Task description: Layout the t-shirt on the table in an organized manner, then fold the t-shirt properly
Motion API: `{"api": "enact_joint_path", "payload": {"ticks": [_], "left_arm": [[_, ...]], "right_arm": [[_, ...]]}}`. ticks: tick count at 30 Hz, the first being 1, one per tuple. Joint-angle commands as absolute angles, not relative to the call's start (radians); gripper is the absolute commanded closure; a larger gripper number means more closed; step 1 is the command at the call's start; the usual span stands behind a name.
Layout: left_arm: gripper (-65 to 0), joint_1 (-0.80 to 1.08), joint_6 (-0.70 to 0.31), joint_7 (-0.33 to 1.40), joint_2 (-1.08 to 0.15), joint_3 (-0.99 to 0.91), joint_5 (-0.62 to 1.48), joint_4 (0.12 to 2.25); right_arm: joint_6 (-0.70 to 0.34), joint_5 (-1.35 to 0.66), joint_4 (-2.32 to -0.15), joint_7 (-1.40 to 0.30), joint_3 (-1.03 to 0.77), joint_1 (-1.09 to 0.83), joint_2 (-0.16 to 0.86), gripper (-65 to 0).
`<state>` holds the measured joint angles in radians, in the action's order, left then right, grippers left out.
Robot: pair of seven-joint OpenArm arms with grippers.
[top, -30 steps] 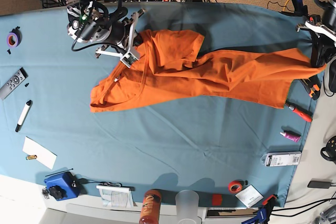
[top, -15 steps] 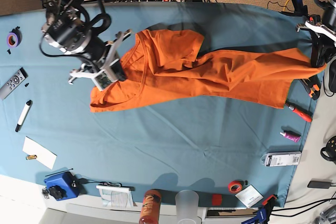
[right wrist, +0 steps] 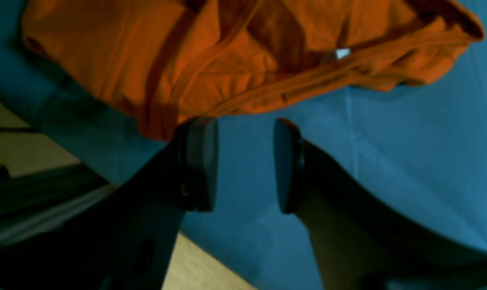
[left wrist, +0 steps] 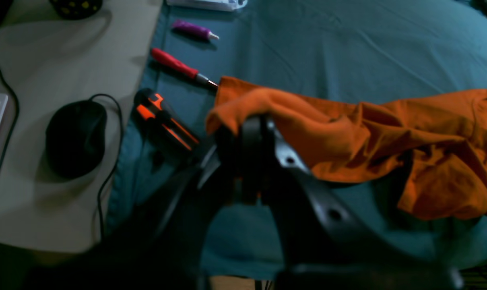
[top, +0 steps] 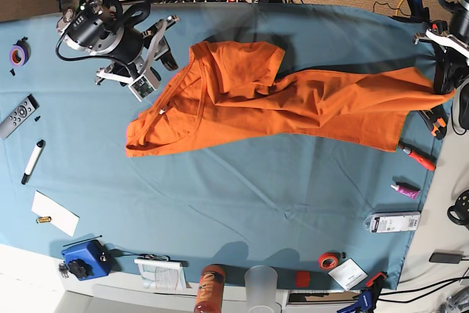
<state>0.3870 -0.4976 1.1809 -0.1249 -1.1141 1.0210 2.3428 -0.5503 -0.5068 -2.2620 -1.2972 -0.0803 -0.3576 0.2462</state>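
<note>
The orange t-shirt lies stretched in a twisted band across the table, neckline end at the left, hem end at the right. My left gripper is shut on the hem corner at the table's right edge; in the left wrist view the cloth drapes over the closed gripper. My right gripper is open just left of the collar, touching nothing. In the right wrist view the gripper has only teal cloth between its pads, and the shirt's ribbed neckline lies just beyond them.
A remote, a marker and purple tape lie along the left edge. A red screwdriver and an orange-black tool sit by the hem corner. A bottle, cup and blue box line the near edge.
My right gripper has let go of the shirt's neckline, opened, and pulled back up and to the left. The collar end now lies on the table. The left gripper has not moved.
</note>
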Motion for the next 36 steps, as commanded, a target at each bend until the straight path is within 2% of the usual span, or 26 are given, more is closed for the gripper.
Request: {"api": "enact_joint_path", "payload": {"ticks": [1,8,10,12,18,22,32,33,36], "left_arm": [[0.0,0.388,-0.496,1.152,-0.136,-1.12,1.04,2.356],[0.0,0.388,-0.496,1.152,-0.136,-1.12,1.04,2.356],[0.0,0.388,-0.496,1.151,-0.136,-1.12,1.04,2.356],[0.0,0.388,-0.496,1.151,-0.136,-1.12,1.04,2.356],[0.0,0.388,-0.496,1.151,-0.136,-1.12,1.04,2.356],[0.0,0.388,-0.496,1.151,-0.136,-1.12,1.048,2.356],[0.0,0.388,-0.496,1.152,-0.13,-1.12,1.047,2.356],[0.0,0.388,-0.496,1.152,-0.13,-1.12,1.047,2.356],[0.0,0.388,-0.496,1.152,-0.13,-1.12,1.047,2.356]], "right_arm": [[-0.551,-0.516,-2.262,-1.264,-0.085,-0.355,0.252,-23.0],[-0.541,-0.535,-2.036,-1.204,-0.085,-0.343,0.252,-23.1],[-0.578,-0.588,-1.997,-1.208,-0.084,-0.334,0.252,-23.0],[-0.614,-0.636,-1.988,-1.218,-0.084,-0.33,0.252,-23.0],[-0.617,-0.666,-1.988,-1.231,-0.08,-0.33,0.251,-23.0],[-0.617,-0.665,-1.988,-1.25,-0.004,-0.33,0.252,-23.0],[-0.559,-0.454,-1.988,-1.193,0.209,-0.315,0.252,-22.6],[-0.559,-0.454,-1.988,-1.194,0.218,-0.315,0.252,-19.2],[-0.559,-0.447,-1.988,-1.197,0.23,-0.316,0.251,-0.4]]}}
